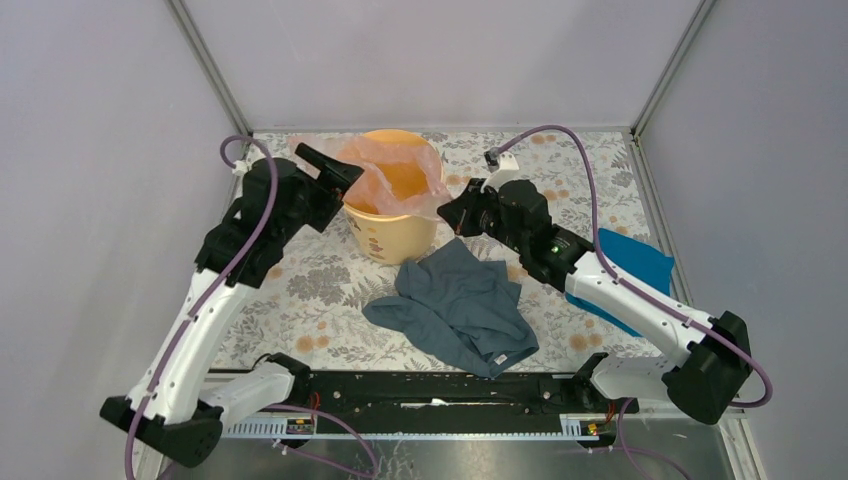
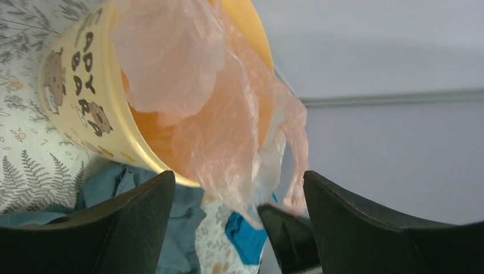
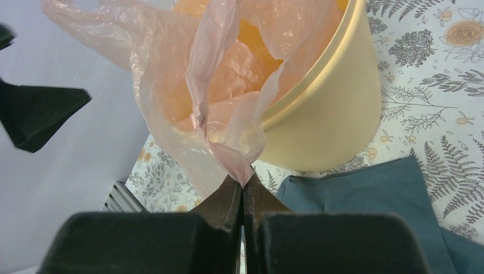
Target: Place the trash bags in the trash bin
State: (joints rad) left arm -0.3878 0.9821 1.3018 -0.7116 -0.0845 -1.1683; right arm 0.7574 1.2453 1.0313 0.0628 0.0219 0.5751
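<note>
The trash bag (image 1: 398,168), thin pale-pink film, lies draped over the mouth of the yellow-orange trash bin (image 1: 388,235). Part of it hangs inside and part spills over the rim toward the right. My right gripper (image 1: 447,213) is at the bin's right side, shut on a bunched edge of the bag (image 3: 188,97), pinched at the fingertips (image 3: 242,185). My left gripper (image 1: 335,168) is at the bin's left rim and stands open. In the left wrist view the bag (image 2: 211,103) hangs in front of the open left gripper (image 2: 237,194), held by neither finger. The bin (image 2: 74,85) is tilted in that view.
A grey-blue garment (image 1: 455,305) lies crumpled on the floral tabletop just in front of the bin. A bright blue folded cloth (image 1: 640,265) sits at the right under the right arm. Walls enclose the table at the back and on both sides.
</note>
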